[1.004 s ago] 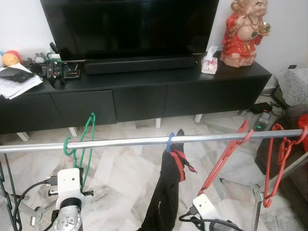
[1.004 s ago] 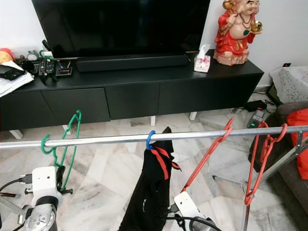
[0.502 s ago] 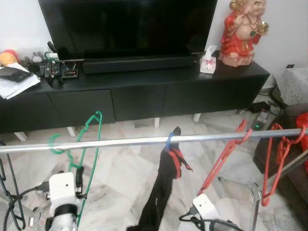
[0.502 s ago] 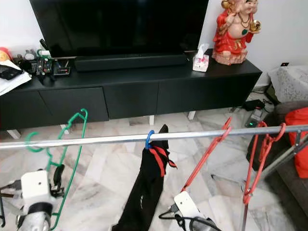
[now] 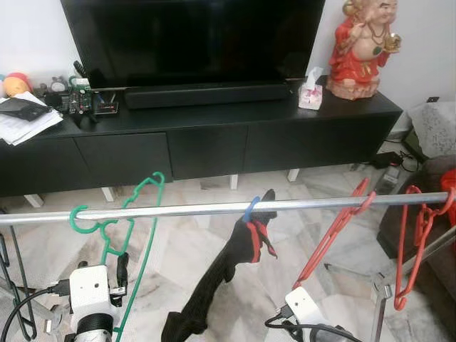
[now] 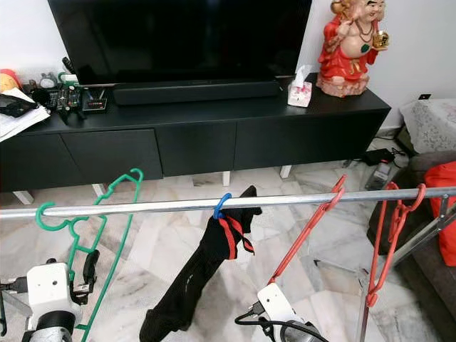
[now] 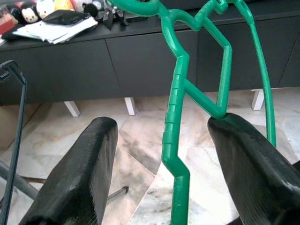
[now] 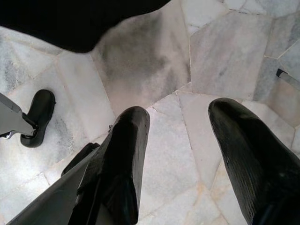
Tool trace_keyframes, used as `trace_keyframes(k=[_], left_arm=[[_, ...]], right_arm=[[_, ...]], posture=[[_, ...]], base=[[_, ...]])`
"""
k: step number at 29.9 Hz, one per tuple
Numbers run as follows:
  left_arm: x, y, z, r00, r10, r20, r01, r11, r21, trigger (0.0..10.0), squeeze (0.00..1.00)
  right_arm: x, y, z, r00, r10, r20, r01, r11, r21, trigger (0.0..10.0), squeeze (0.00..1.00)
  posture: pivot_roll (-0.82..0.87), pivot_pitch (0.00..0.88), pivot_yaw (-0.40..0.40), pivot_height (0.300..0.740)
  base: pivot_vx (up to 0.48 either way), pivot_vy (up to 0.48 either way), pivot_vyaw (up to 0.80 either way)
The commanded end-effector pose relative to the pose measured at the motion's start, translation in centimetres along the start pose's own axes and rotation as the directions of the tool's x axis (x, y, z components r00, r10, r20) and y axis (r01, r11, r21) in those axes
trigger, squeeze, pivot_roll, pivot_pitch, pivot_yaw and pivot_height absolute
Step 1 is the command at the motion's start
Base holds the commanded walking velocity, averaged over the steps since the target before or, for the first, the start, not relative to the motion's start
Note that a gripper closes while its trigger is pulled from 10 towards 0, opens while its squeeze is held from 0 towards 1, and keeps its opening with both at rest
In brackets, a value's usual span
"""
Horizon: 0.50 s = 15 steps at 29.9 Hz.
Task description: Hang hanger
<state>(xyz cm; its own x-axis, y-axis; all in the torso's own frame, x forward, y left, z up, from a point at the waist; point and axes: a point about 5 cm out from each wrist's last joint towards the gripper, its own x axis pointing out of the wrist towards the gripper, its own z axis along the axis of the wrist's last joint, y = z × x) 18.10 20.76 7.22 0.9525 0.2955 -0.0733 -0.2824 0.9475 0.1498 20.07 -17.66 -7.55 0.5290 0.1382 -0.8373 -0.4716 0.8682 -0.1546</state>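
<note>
With its hook over the left end of the steel rail (image 5: 214, 209), the green hanger (image 5: 135, 228) hangs by itself, so our left tool (image 7: 159, 183) gapes around its frame, gripping nothing; our right tool (image 8: 187, 164) idles, spread, empty.

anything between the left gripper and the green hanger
Nothing visible. The green hanger hangs between the open left gripper fingers, one finger touching it, its hook over the rail.
</note>
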Motion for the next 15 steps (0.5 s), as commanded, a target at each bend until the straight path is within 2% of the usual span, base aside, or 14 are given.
trace_keyframes(k=[1, 3, 6, 7, 9, 15], left_arm=[[0.3, -0.3, 0.4, 1.000, -0.009, 0.014, 0.009, 1.000, 0.016, 10.0, 1.00], [0.5, -0.3, 0.4, 1.000, -0.009, 0.007, 0.009, 0.998, 0.059, 10.0, 1.00], [1.3, -0.4, 0.3, 1.000, -0.014, 0.008, 0.013, 0.980, 0.197, 10.0, 1.00], [1.3, -0.4, 0.3, 1.000, -0.014, 0.008, 0.013, 0.980, 0.197, 10.0, 1.00], [2.0, -0.3, 0.3, 1.000, 0.020, 0.005, -0.021, 0.968, 0.252, 10.0, 1.00], [2.4, -0.3, -0.3, 0.999, 0.031, -0.023, -0.021, 0.945, 0.327, 10.0, 1.00]], right_arm=[[0.0, -0.2, 0.1, 1.000, -0.005, 0.002, 0.005, 1.000, -0.001, 10.0, 0.00], [0.0, -0.2, 0.1, 1.000, -0.005, 0.001, 0.005, 1.000, -0.002, 10.0, 0.00], [0.0, -0.2, 0.1, 1.000, -0.004, 0.000, 0.004, 1.000, -0.005, 10.0, 0.00], [0.0, -0.2, 0.1, 1.000, -0.004, 0.000, 0.004, 1.000, -0.005, 10.0, 0.00], [0.0, -0.1, 0.0, 1.000, -0.005, 0.000, 0.005, 1.000, -0.006, 10.0, 0.00], [0.0, -0.1, 0.0, 1.000, -0.006, 0.000, 0.006, 1.000, -0.004, 10.0, 0.00]], posture=[[-0.07, 0.000, -0.038, 0.740], [-0.07, 0.000, -0.038, 0.740], [-0.07, 0.000, -0.036, 0.740], [-0.07, 0.000, -0.036, 0.740], [-0.08, 0.000, -0.033, 0.740], [-0.08, 0.000, -0.028, 0.740]], base=[[0.000, 0.000, 0.00], [0.000, 0.000, 0.00], [0.000, 0.000, 0.00], [0.000, 0.000, 0.00], [0.000, 0.000, 0.00], [0.000, 0.000, 0.00]])
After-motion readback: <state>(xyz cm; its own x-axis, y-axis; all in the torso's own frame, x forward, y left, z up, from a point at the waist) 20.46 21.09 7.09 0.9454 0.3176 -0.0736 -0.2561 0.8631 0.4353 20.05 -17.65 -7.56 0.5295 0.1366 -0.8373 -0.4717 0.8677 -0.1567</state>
